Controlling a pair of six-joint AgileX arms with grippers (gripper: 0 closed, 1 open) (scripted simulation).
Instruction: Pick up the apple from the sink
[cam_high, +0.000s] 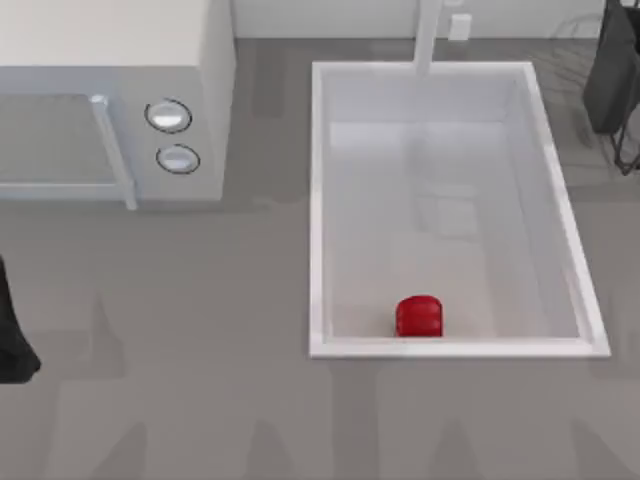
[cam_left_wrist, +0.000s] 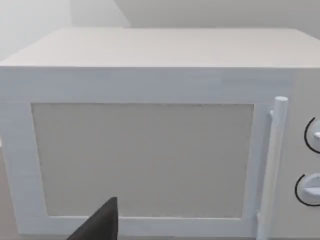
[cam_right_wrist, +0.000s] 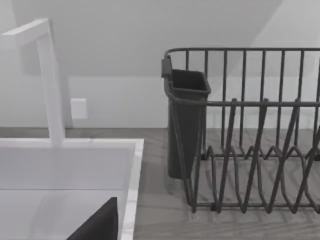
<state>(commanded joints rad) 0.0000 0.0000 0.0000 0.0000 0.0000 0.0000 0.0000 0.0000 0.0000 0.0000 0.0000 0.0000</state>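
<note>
While the apple (cam_high: 418, 316) rests on the sink (cam_high: 318, 200) floor against the rim farthest from the faucet (cam_high: 427, 38), each hand's finger state cannot be told; the microwave (cam_high: 200, 60) stands beside the sink.

Red apple (cam_high: 419, 316), white sink (cam_high: 318, 200) floor, near rim

No readable text, label, brand, number or sign anywhere: blank on the microwave (cam_high: 110, 100) door and beside its two knobs (cam_high: 168, 116), blank on the sink (cam_high: 318, 200) rim, the apple (cam_high: 419, 316), the dish rack (cam_right_wrist: 250, 150) and the wall plate (cam_right_wrist: 78, 108).
</note>
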